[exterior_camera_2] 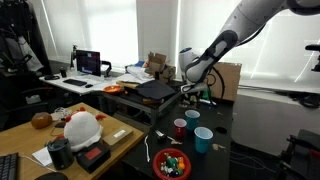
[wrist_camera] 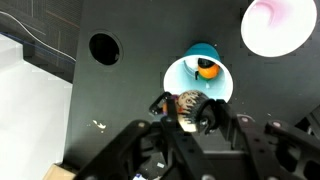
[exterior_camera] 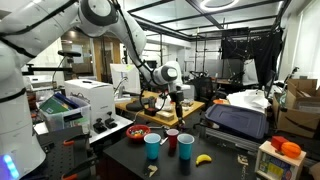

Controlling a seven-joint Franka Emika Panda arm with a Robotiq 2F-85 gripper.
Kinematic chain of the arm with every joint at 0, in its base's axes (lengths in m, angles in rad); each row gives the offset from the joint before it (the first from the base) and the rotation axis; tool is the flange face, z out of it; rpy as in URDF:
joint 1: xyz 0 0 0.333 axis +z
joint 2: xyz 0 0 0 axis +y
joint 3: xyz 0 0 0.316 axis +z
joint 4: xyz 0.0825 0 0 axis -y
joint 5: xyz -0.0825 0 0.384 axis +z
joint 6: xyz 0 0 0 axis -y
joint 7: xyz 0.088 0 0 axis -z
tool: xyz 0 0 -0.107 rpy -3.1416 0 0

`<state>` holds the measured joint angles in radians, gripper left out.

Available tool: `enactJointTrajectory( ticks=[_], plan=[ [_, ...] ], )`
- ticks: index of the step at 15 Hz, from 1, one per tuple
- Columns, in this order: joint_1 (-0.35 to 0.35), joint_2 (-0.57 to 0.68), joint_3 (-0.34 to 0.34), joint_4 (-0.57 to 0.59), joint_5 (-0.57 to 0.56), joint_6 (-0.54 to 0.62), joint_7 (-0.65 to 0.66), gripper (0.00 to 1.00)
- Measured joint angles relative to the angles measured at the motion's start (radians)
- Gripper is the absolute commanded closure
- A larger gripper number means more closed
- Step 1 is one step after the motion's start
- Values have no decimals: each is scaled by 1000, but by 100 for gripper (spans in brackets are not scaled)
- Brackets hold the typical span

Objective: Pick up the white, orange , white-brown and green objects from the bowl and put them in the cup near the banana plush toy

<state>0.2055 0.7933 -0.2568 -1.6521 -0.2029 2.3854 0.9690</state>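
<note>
Currently fingers (wrist_camera: 214, 112) pinching white-brown object (wrist_camera: 186, 103) between tips, above near rim of blue cup (wrist_camera: 185, 72) holding orange object (wrist_camera: 208, 70).

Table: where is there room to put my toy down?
Bare table lies between the hole and the blue cup in the wrist view. It is crowded where the bowl, red cup and blue cups stand close together. The gripper holds a white-brown object by that cup.

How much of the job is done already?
Done: an orange piece lies in the blue cup. In hand: the end effector holds a white-brown piece over that cup. Left: dropping it, then moving more pieces from the bowl, which holds several.
</note>
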Motion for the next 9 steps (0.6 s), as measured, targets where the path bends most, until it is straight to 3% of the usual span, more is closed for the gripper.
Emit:
enactJointTrajectory(
  ticks=[9],
  plan=[
    [6, 54, -7, 18, -16, 45, 0, 82]
  ],
)
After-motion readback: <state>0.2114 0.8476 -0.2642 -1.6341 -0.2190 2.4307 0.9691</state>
